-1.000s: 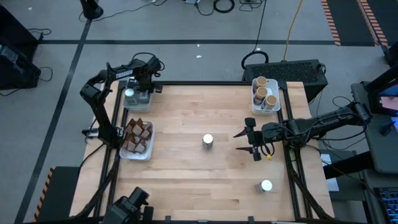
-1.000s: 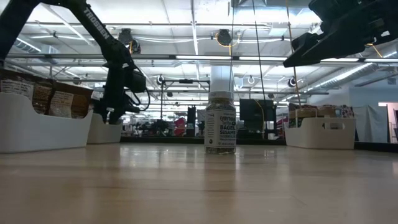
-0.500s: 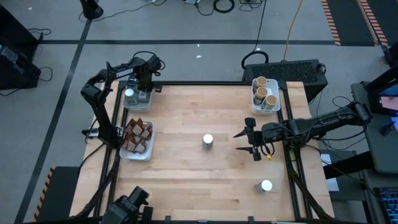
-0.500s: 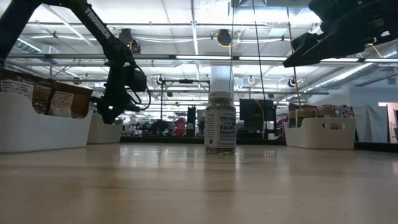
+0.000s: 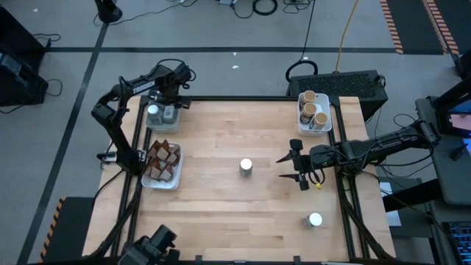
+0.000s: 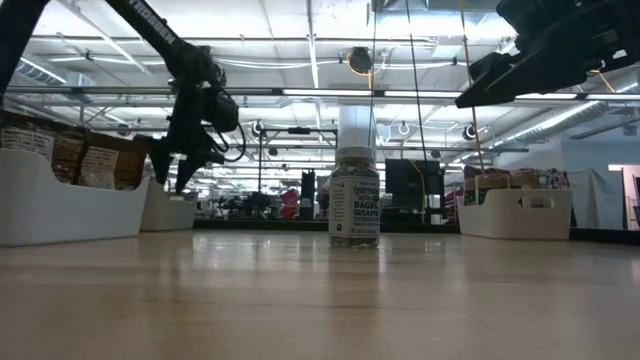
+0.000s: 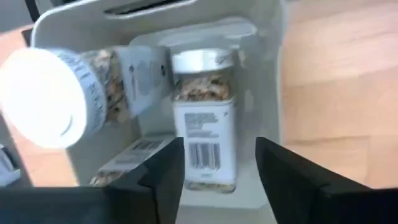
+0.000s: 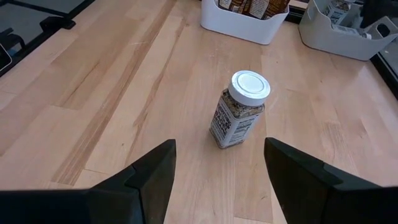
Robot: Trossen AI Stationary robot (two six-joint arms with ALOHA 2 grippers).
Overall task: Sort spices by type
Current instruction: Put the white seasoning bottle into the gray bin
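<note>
Two white-lidded jars stand loose on the table (image 5: 221, 221): one (image 5: 246, 166) near the middle, another (image 5: 314, 219) by the right edge toward the near corner. The tray (image 5: 179, 116) at the far left corner holds at least three more jars, the far right tray (image 5: 324, 126) three cork-topped jars (image 5: 315, 112), and the left-edge tray (image 5: 176, 180) brown packets (image 5: 163, 160) too crowded to count. The left wrist view shows inside the corner tray: one jar (image 7: 203, 127) flat on its side, one (image 7: 74, 93) tilted, both filled with mixed light and dark seeds, a label below. The left gripper (image 7: 217, 163) hangs above them, fingers apart and empty. The right gripper (image 5: 293, 167) hovers spread and empty beside the middle jar, which the low view shows labelled, seeds inside
</note>
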